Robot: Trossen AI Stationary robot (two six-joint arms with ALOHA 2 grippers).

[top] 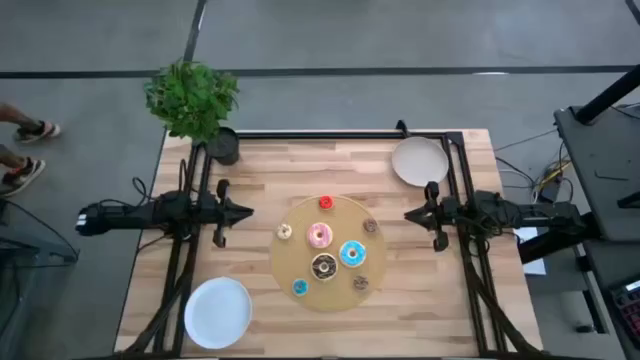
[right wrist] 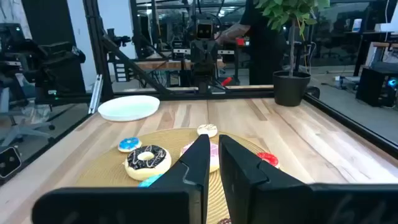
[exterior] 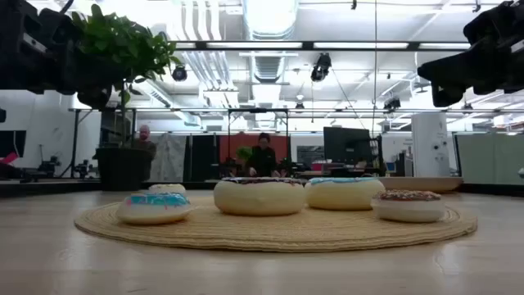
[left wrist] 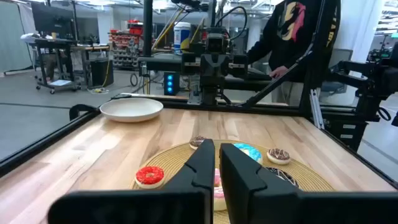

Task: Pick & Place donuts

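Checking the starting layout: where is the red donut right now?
In the high view the red donut sits at the far edge of the round woven mat, mid-table, just beyond the pink donut.

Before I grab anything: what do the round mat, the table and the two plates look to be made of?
Round mat: woven straw or similar fibre, matte; ribbed coils show in the low view. Table: butcher-block wood, light strips, faint sheen. White plates: smooth and plain, probably plastic or ceramic; I can't tell which.
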